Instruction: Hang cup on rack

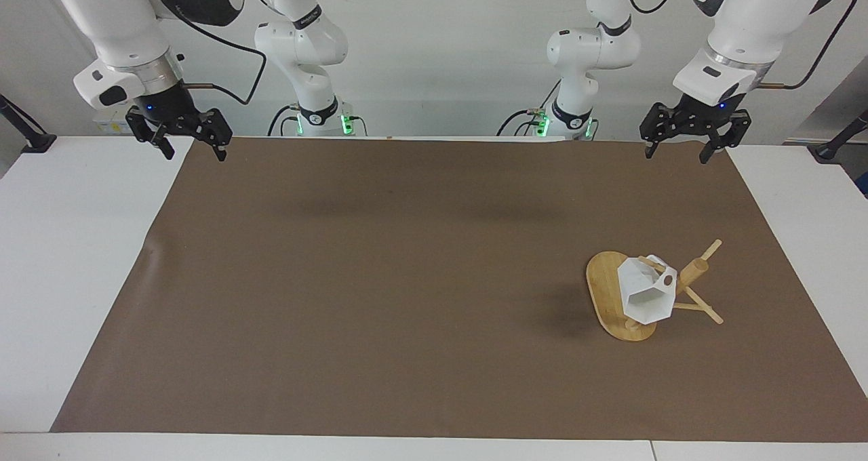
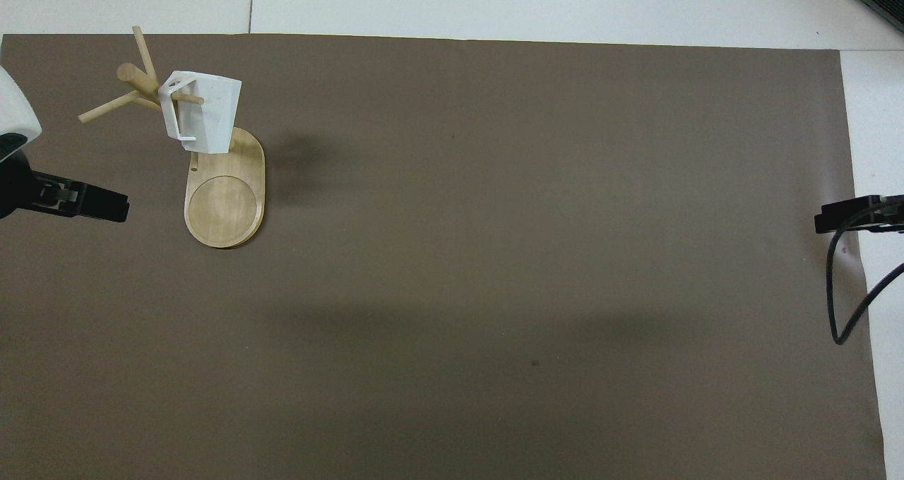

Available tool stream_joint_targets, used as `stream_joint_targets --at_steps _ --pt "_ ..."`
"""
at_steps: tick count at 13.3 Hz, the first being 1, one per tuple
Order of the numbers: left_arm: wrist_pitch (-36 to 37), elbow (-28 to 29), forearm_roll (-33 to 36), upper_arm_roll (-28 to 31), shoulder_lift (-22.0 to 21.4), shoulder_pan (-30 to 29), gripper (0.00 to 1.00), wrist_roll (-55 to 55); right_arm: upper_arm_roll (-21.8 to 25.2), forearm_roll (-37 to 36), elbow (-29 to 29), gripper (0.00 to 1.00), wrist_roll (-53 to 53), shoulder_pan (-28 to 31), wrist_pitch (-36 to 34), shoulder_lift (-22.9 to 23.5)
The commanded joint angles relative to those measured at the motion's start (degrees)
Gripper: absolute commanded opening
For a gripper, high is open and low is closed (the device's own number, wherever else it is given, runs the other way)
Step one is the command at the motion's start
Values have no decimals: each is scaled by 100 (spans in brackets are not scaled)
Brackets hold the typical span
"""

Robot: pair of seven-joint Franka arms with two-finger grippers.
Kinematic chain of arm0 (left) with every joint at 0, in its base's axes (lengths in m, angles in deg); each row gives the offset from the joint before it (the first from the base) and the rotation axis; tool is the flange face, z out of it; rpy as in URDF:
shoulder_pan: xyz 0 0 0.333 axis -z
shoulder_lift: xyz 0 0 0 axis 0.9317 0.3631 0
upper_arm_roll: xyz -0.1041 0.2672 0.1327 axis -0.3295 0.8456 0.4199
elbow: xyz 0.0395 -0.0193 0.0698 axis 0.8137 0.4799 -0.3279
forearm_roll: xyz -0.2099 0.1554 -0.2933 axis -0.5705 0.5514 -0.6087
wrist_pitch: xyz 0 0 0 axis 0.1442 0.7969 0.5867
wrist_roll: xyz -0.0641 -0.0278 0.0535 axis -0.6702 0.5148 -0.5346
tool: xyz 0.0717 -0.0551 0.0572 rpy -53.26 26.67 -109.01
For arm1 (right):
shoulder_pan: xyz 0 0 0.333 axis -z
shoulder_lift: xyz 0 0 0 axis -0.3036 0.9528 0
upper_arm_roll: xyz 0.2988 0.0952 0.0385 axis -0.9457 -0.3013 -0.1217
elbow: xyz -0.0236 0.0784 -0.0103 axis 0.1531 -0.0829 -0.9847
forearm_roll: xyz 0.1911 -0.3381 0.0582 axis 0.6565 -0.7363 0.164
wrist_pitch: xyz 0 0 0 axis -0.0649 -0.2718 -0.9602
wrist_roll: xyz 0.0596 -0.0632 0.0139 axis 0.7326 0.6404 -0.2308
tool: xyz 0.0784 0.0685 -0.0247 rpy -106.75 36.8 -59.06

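One white faceted cup (image 1: 647,297) hangs by its handle on a peg of the bamboo mug rack (image 1: 616,297), which we see standing on the brown mat (image 1: 380,278) toward the left arm's end. Both grippers, left (image 1: 690,150) and right (image 1: 182,146), hang spread and empty, apparently over the mat's two ends.

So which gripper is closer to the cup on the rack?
Left. The left gripper hangs open over the mat's edge at the cup's end of the table. The right gripper, also open, waits at the other end. The cup hangs on the rack.
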Motion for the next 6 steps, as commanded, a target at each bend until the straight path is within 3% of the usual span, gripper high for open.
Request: stream_joint_targets --at_steps 1,6 --pt "70 24 37 -20 -16 -60 100 6 -24 131 -5 100 36 39 -99 -79" --pt "96 33 -191 -12 -34 -236 100 6 -24 131 -5 100 36 39 -99 -79"
